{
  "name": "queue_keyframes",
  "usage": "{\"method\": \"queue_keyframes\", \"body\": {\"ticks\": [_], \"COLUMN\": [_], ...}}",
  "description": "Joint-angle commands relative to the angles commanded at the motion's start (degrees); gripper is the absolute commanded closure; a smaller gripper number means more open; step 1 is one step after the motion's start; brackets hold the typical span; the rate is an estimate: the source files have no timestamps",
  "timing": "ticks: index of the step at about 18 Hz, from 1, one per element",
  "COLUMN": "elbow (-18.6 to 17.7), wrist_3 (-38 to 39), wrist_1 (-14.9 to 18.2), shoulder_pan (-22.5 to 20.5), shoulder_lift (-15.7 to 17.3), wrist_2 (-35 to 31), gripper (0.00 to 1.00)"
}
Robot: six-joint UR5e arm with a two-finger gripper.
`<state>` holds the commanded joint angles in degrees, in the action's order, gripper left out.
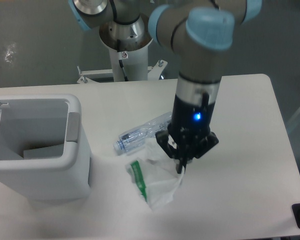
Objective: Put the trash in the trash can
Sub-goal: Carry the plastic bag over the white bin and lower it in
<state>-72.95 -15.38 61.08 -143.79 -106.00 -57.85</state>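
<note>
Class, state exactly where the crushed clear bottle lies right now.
The bottle lies on its side on the table near the middle of the view, between the trash can and the pincer, just above the hanging wrapper.

Robot lab: pedestal-mounted arm [190,30], bare white table [250,150], grey floor [40,40].

The tool [180,168] pinches the white wrapper [155,182] hanging beside the clear bottle [140,134], right of the white bin [75,165].
</note>
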Motion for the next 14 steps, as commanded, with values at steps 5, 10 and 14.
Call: {"method": "queue_keyframes", "body": {"ticks": [5, 10, 14], "elbow": [-0.35, -3.5, -8.43], "wrist_3": [4.04, 4.4, 2.47], "wrist_1": [-0.09, -0.09, -0.44], "shoulder_pan": [2.63, 7.46, 10.71], "shoulder_lift": [2.9, 7.11, 9.85], "wrist_2": [2.48, 2.22, 1.87], "gripper": [1.0, 1.0, 1.0]}}
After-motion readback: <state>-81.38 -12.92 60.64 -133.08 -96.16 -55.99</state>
